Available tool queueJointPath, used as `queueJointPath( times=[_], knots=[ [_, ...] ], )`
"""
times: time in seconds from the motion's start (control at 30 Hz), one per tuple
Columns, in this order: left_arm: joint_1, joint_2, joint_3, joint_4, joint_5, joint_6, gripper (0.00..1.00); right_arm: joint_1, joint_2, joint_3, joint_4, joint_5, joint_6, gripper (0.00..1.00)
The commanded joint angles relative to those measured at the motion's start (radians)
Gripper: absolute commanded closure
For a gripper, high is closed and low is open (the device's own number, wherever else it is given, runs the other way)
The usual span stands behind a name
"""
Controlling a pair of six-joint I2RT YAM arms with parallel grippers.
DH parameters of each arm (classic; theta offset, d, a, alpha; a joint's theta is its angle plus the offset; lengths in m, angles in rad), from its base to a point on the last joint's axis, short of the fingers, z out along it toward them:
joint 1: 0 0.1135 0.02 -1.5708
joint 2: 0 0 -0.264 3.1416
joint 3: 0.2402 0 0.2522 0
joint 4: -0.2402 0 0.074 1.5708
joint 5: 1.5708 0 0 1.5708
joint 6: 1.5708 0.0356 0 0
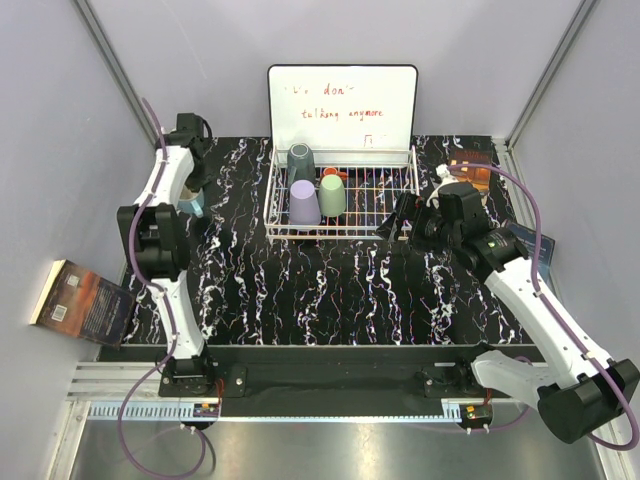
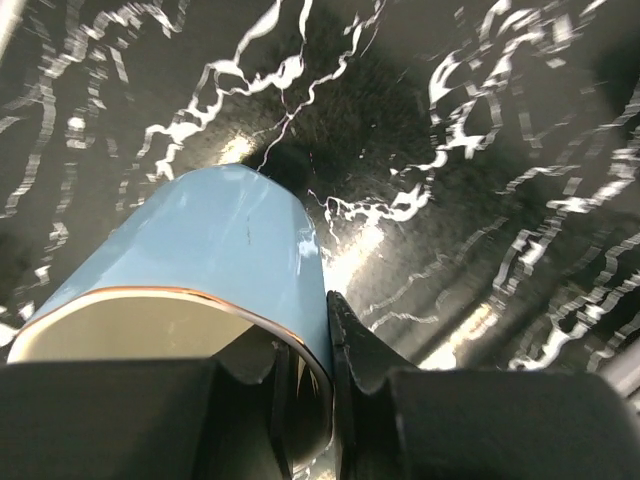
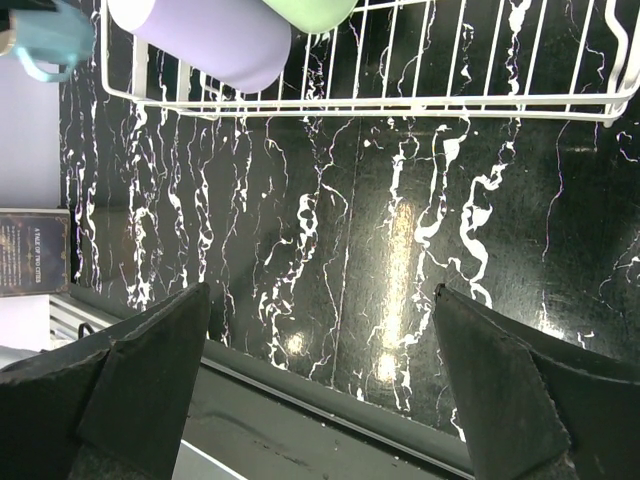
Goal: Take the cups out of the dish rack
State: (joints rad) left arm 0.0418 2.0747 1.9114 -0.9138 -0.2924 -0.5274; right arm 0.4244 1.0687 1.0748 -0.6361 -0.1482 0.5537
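The white wire dish rack (image 1: 385, 190) stands at the back centre. In it, upside down, are a dark grey cup (image 1: 300, 162), a lilac cup (image 1: 305, 203) and a pale green cup (image 1: 333, 196); a bit of the orange cup (image 1: 334, 173) shows behind the green one. My left gripper (image 1: 187, 193) is at the table's left edge, shut on the rim of the light blue cup (image 2: 220, 240), one finger inside and one outside. My right gripper (image 1: 398, 222) is open and empty at the rack's front right corner. In the right wrist view the lilac cup (image 3: 210, 35) and the rack (image 3: 400, 105) show above the open gripper (image 3: 320, 340).
A whiteboard (image 1: 342, 105) with red writing leans behind the rack. A book (image 1: 85, 300) lies off the table's left edge. A brown object (image 1: 470, 170) sits at the back right and another book (image 1: 530, 245) at the right edge.
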Motion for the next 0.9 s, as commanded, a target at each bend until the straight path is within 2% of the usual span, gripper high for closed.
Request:
queueJointPath(
  times=[0.0,0.2,0.4,0.67,0.7,0.87],
  knots=[
    [0.016,0.044,0.08,0.038,0.055,0.006,1.0,-0.004,-0.012,0.013,-0.028,0.013,-0.024,0.0],
    [0.047,0.093,0.11,0.039,0.116,-0.014,1.0,-0.004,-0.013,0.011,-0.042,0.029,-0.029,0.0],
    [0.056,0.122,0.153,0.02,0.121,-0.008,1.0,-0.004,-0.015,-0.009,-0.042,0.03,-0.017,0.0],
    [0.058,0.064,0.123,0.016,0.088,0.007,0.97,-0.004,-0.035,-0.032,-0.042,0.029,0.0,0.0],
    [0.059,0.061,0.124,0.016,0.091,0.01,1.0,-0.004,-0.039,-0.036,-0.039,0.029,0.0,0.0],
    [0.061,0.064,0.135,0.013,0.11,0.033,1.0,-0.004,-0.05,-0.049,-0.036,0.027,0.011,0.0]
  ],
)
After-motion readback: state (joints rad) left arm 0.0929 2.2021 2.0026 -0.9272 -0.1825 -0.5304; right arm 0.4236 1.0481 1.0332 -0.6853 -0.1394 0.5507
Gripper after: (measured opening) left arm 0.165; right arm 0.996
